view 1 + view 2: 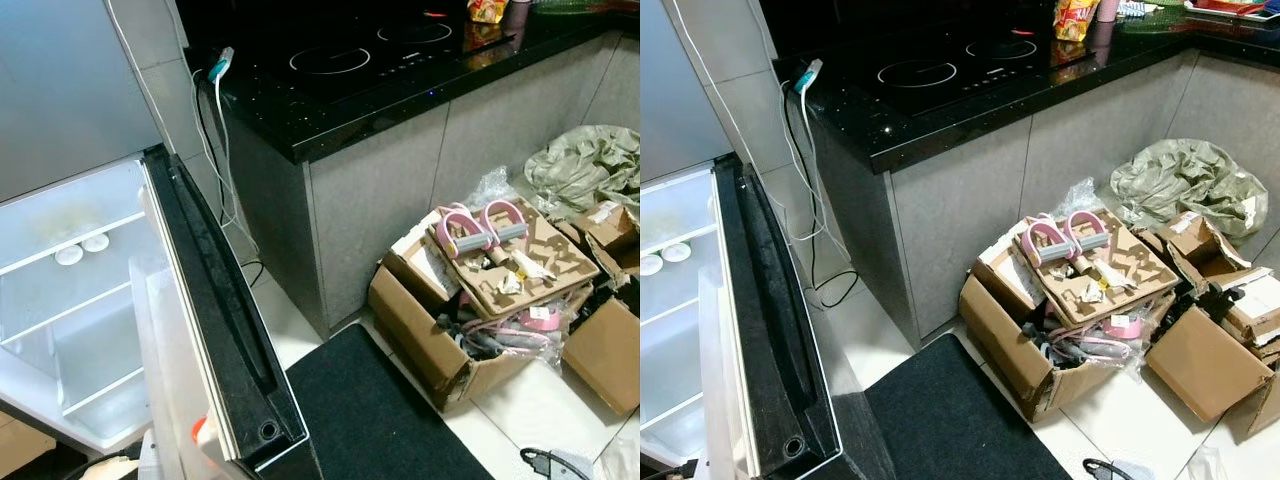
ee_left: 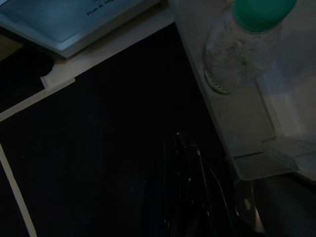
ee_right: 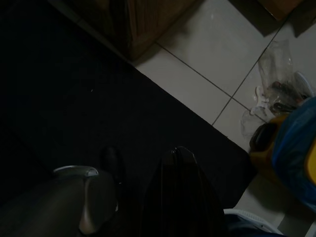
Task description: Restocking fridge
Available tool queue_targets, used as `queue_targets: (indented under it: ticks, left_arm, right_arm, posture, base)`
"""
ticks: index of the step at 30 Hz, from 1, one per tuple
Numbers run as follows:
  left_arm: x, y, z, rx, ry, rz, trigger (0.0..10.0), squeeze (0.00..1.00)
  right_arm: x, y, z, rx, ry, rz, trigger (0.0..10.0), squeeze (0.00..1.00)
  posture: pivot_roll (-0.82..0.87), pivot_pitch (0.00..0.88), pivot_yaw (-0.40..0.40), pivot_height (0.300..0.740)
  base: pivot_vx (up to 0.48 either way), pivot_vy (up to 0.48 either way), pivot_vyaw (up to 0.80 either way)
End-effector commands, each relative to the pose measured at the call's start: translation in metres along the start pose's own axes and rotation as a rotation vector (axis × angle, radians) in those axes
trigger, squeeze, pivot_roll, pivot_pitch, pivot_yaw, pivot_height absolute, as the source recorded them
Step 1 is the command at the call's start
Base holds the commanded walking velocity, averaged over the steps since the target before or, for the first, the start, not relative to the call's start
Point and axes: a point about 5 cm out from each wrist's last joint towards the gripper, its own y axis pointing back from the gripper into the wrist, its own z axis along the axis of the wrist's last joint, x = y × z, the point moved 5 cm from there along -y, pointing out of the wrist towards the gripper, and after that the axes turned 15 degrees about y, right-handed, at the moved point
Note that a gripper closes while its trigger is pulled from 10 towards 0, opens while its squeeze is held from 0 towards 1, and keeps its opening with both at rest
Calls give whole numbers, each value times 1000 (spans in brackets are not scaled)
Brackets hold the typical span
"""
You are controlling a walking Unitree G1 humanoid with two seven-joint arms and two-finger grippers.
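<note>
My left gripper (image 2: 185, 148) hangs low over the dark mat, fingers together; right gripper (image 3: 180, 155) likewise. The green-capped bottle (image 2: 242, 47) stands in the fridge door shelf (image 2: 247, 148), at one o'clock. Likely light, smooth plastic; I'd grasp mid-body.

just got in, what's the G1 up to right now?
It is standing at the open fridge door beside the black counter, holding nothing. Both arms hang low: the left gripper is over the dark mat, near a green-capped bottle in a white door shelf; the right gripper hangs over the same mat. Two small white tubs sit on a fridge shelf. Cardboard boxes clutter the floor.
</note>
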Motion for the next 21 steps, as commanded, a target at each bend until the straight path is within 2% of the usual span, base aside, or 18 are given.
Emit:
queue_targets:
  ticks: [1,6,9,21]
  left_arm:
    - [-5,1,-9,23,-10,-14,10000,0]
    - [-11,0,-11,29,-8,-22,10000,0]
    - [-14,0,-11,30,-6,-27,10000,0]
    - [-11,0,-11,34,-10,-39,10000,0]
  right_arm:
    - [-1,2,-9,16,-12,-12,10000,0]
    - [-3,3,-10,19,-15,-22,10000,0]
    - [-2,3,-12,21,18,-17,10000,0]
    - [-5,4,-12,19,2,-28,10000,0]
  posture:
    - [-42,111,70,726]
    - [-44,113,70,726]
    - [-46,113,69,726]
    - [-49,114,71,726]
  base:
    - [0,281,0]
    - [0,282,0]
    - [0,280,0]
    - [0,285,0]
